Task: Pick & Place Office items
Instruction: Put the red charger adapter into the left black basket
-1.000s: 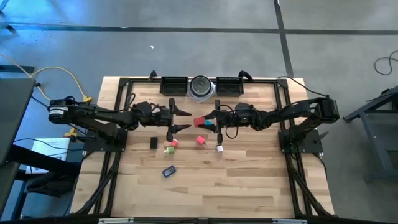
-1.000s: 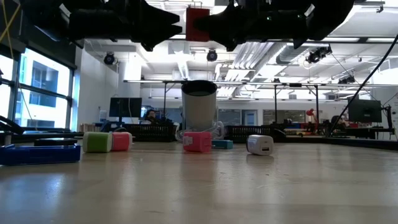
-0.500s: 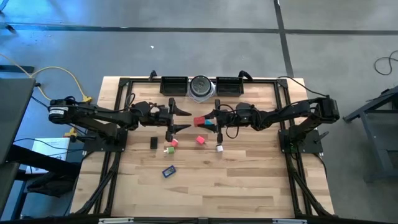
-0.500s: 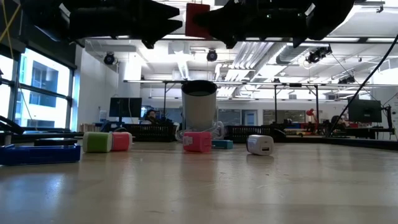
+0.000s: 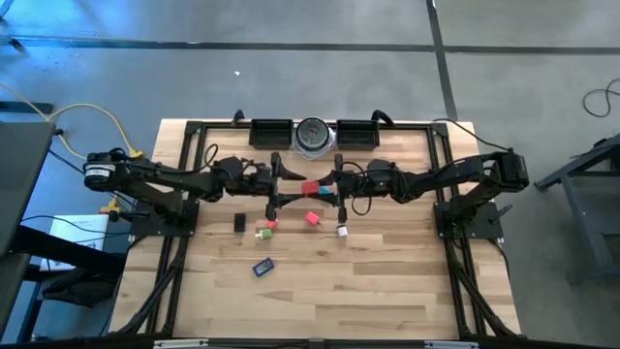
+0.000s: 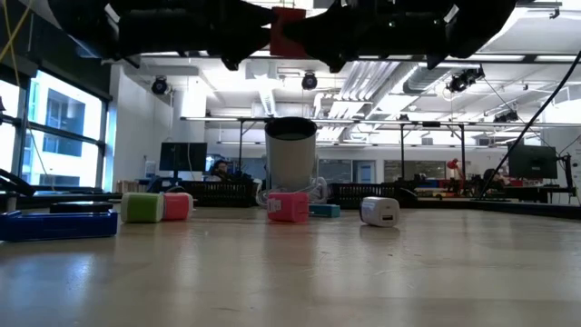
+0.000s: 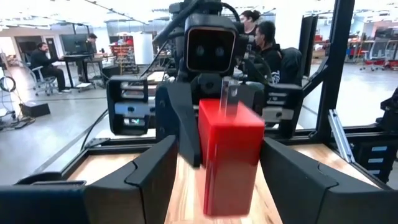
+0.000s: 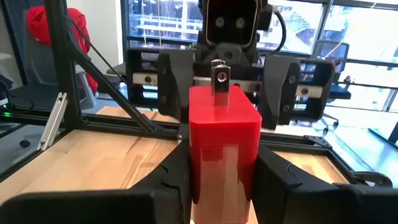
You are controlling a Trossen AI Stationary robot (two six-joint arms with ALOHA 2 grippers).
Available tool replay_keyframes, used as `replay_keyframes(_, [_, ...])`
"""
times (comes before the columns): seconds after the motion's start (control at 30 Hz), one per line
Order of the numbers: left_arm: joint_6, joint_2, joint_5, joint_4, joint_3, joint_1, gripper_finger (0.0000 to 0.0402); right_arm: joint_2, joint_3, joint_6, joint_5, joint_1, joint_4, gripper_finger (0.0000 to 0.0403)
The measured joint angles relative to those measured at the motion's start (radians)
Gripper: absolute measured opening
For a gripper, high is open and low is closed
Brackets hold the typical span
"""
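My right gripper [image 5: 323,189] [image 8: 222,165] is shut on a red block [image 5: 310,188] [image 6: 289,27] [image 8: 224,137], high above the table's middle. A silver prong [image 8: 219,78] sticks out of the block's top. My left gripper [image 5: 294,188] [image 7: 221,152] is open and faces it. Its fingers stand on either side of the red block [image 7: 231,155]; whether they touch it, I cannot tell. On the table lie a pink block [image 5: 312,218], a green cube [image 5: 262,234], a small red piece [image 5: 272,223], a black bar [image 5: 239,223], a white bit [image 5: 342,231], a blue flat piece [image 5: 263,266] and a teal block [image 6: 324,211]. My right gripper pinches the red block between its two fingers [image 8: 177,174], one on each side face near the back end [image 8: 202,171]. The fingers come level from the table's right and lie along the block. The block is lifted clear, with its prong end pointing up.
A round silver-grey disc [image 5: 312,136] stands at the far edge between two long black trays [image 5: 271,133] [image 5: 356,134]. The near half of the wooden table [image 5: 368,291] is bare wood. People sit at desks in the room behind.
My left gripper has moved toward the table's right, up to the red block, and its open fingers now reach alongside the block. My right gripper and the block have kept still.
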Motion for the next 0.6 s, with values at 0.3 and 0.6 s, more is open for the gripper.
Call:
replay_keyframes(0.3, [-0.003,0.000,0.000,-0.005,0.013,0.000,0.0218,0.000,0.000,0.000,0.000,0.000,-0.002,0.0103])
replay_keyframes(0.6, [-0.018,0.035,0.025,-0.032,0.038,0.000,0.0214,0.000,0.000,0.000,-0.001,0.000,0.004,0.0103])
